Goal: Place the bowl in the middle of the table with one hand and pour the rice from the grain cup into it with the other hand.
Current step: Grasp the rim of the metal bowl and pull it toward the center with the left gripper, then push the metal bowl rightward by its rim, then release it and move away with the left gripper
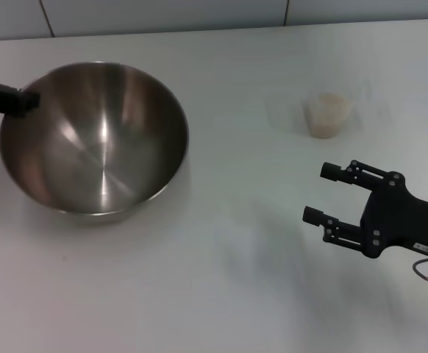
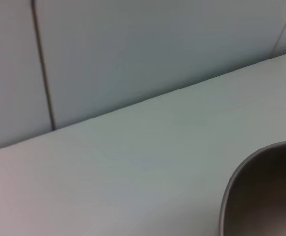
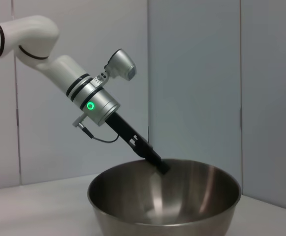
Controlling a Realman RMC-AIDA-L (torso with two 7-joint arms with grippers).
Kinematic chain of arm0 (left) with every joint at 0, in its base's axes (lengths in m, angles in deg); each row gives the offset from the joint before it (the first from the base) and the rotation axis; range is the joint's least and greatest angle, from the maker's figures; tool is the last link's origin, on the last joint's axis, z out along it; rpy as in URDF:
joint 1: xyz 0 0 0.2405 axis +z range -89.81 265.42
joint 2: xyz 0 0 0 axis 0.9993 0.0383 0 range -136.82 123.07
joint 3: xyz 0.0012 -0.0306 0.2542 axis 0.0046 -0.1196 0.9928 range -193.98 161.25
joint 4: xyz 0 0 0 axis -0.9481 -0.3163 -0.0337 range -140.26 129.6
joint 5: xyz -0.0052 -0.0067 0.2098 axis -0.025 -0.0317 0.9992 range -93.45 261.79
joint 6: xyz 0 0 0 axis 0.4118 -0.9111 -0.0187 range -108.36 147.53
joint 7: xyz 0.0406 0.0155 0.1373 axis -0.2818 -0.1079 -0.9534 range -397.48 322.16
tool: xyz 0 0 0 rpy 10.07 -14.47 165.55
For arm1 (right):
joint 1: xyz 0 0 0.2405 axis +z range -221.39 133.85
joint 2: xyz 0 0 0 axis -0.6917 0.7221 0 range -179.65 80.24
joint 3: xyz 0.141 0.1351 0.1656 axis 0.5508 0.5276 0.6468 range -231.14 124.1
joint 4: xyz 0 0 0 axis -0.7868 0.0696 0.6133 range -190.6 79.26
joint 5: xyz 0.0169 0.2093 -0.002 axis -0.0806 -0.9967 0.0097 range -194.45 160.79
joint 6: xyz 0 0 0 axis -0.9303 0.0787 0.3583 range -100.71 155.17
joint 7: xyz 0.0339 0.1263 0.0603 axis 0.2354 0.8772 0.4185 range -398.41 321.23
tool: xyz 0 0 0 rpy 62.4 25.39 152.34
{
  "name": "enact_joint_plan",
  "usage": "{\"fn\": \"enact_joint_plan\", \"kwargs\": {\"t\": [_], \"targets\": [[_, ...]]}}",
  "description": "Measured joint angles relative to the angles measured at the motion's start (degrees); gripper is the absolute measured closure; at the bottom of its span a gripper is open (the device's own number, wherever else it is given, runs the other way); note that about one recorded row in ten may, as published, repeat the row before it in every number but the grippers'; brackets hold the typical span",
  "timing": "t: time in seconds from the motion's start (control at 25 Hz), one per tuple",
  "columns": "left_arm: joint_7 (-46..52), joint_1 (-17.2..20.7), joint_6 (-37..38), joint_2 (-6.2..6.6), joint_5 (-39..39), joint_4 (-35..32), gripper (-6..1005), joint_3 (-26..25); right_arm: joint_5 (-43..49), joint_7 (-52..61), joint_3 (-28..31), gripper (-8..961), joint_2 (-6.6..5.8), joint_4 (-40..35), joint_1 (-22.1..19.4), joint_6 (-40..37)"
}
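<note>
Honestly, the worry starts with the right gripper (image 1: 323,193), nearest the camera, hovering over bare table (image 1: 199,294) with its fingers spread wide and nothing between them. It's near the grain cup (image 1: 326,115) but not lined up on it. That cup looks thin-walled and see-through, so if the jaws come in off-centre or squeeze hard, I'd expect it to tip, skid or buckle and dump the rice (image 1: 326,110) on the tabletop.

Further back on the left is the bowl (image 1: 94,137). It's big, shiny steel, empty inside, and well left of the middle. It looks tilted, possibly with one side lifted, though I can't be sure from the head view. The left gripper (image 1: 24,101) is at its far-left rim, and the right wrist view shows the fingers reaching over the lip into the bowl. It looks like a rim pinch, but I can't tell how tightly it's closed. A one-sided hold on something that wide could let it swing or slip.

Farthest back, the cup sits upright on the right with a pale heap of rice filling it, well apart from the bowl.
</note>
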Motion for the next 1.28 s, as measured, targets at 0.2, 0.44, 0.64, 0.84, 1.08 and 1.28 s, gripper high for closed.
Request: {"fn": "enact_joint_plan", "kwargs": {"t": [0.2,0.44,0.64,0.84,1.08,1.28], "targets": [[0.0,-1.6,0.7,-0.03,-0.2,-0.4,957,0.0,0.0,0.0,0.0,238,0.00,0.0,0.0,0.4],[0.0,-2.9,1.1,-0.03,-0.4,-0.7,958,0.6,0.0,0.0,0.0,238,-0.02,0.3,0.2,0.8],[0.0,-3.7,1.5,-0.03,-1.4,-1.2,959,1.0,0.0,0.0,0.0,237,-0.09,0.5,0.2,0.8],[-0.1,-3.8,2.6,-0.03,-3.3,-2.8,958,2.3,0.0,0.0,0.0,238,-0.06,0.5,0.2,0.9],[-0.1,-3.9,3.0,-0.03,-5.1,-3.6,959,5.0,0.0,0.0,-0.4,238,0.01,0.5,0.2,0.9],[0.0,-4.4,3.0,-0.14,-5.9,-3.7,958,7.1,0.0,0.0,-0.2,237,0.08,0.5,0.2,0.6]]}}
